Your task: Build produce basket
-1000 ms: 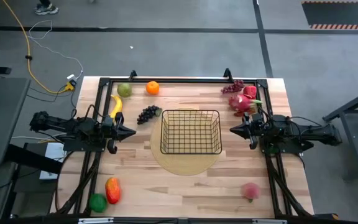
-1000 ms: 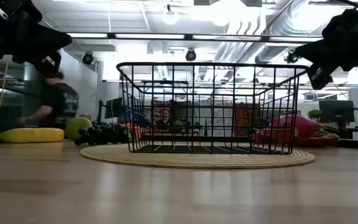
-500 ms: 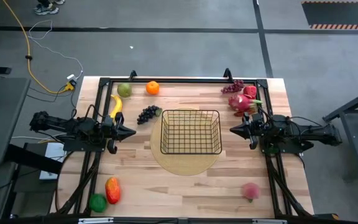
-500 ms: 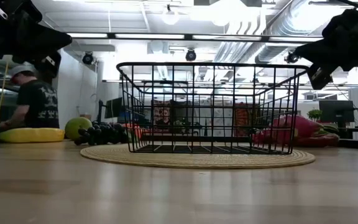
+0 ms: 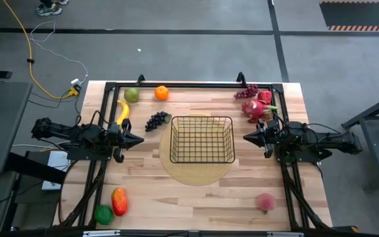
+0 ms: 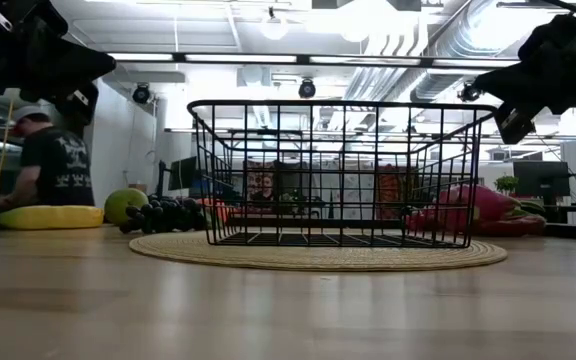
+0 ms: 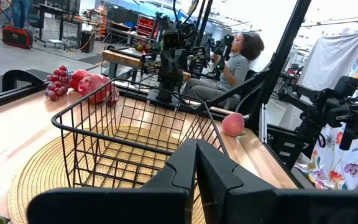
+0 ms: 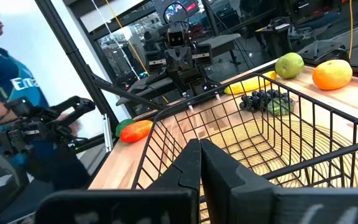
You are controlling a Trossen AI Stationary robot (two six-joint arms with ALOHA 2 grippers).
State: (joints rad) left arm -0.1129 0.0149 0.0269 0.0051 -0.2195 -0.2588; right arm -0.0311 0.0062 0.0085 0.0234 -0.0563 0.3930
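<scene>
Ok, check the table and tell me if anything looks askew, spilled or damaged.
Nothing stands out. The basket sits upright and empty on the round mat, the fruit lies scattered on the table, and both grippers are shut beside the basket.

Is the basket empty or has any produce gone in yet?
Empty. The basket shows only bare wire over the woven mat; all fruit lies outside on the table.

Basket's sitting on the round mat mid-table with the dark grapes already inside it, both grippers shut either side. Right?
Not quite. The basket is empty; the dark grapes lie on the table beside it, as the high view shows. The rest holds: it sits on the round mat, left gripper and right gripper shut.
</scene>
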